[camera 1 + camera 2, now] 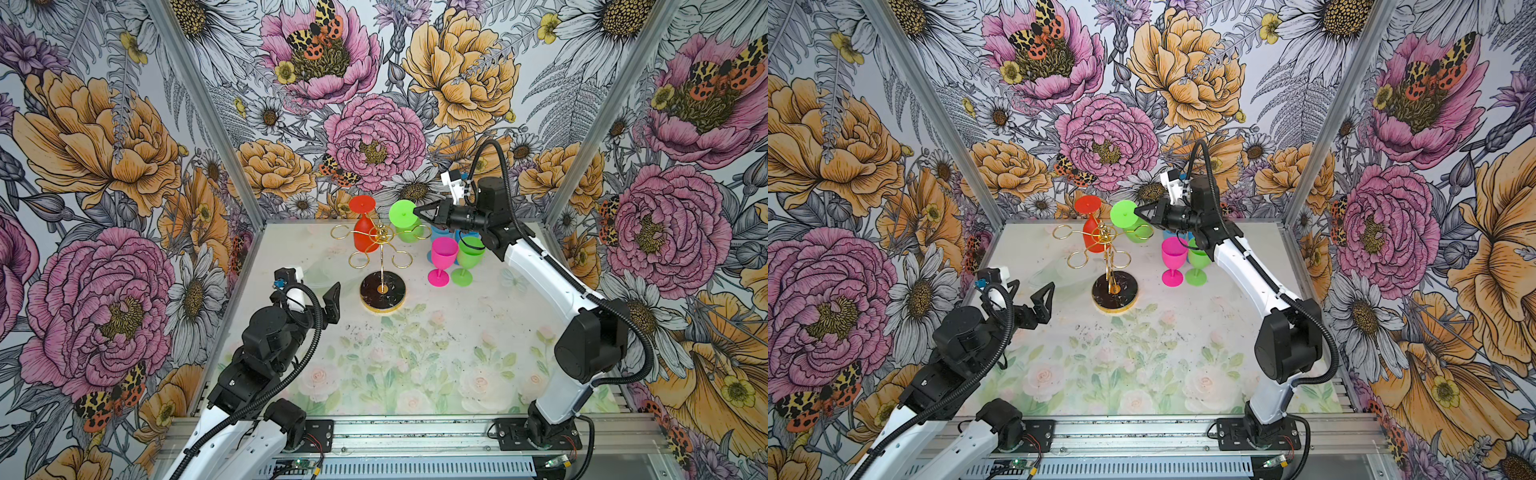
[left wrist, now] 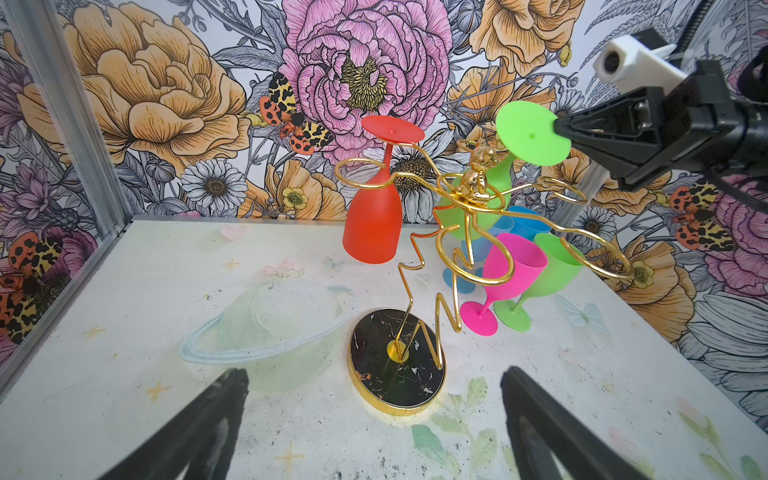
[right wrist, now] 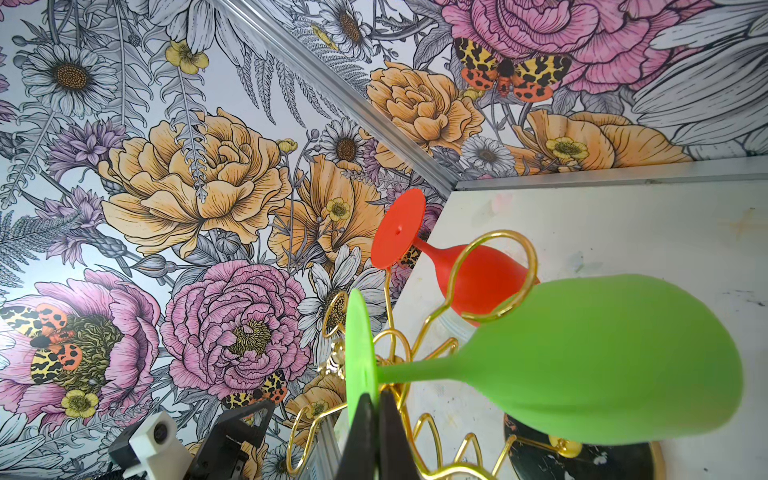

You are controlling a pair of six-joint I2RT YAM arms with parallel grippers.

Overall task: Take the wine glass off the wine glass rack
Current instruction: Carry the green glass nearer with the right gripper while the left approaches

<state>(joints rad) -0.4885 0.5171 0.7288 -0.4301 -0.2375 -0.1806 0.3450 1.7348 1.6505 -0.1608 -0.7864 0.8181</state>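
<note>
The wine glass rack (image 1: 380, 239) (image 1: 1105, 241) (image 2: 446, 257) is a gold wire stand on a round black base (image 1: 382, 291) at the back middle of the table. A green wine glass (image 1: 402, 212) (image 1: 1123, 212) (image 2: 532, 133) (image 3: 602, 357) hangs upside down and tilted among the rack's arms. My right gripper (image 1: 417, 212) (image 1: 1138, 211) (image 2: 559, 124) (image 3: 376, 409) is shut on the rim of its foot. I cannot tell whether the stem sits inside a loop. My left gripper (image 1: 1030, 293) (image 2: 374, 372) stands open and empty, high before the base.
A red glass (image 1: 365, 232) (image 2: 372, 224) hangs upside down on the rack's far left arm. Upright pink (image 1: 442, 259) and green (image 1: 469, 257) glasses stand right of the rack, under my right arm, with blue ones (image 2: 519, 224) behind. The cell's flowered walls close in the back and both sides.
</note>
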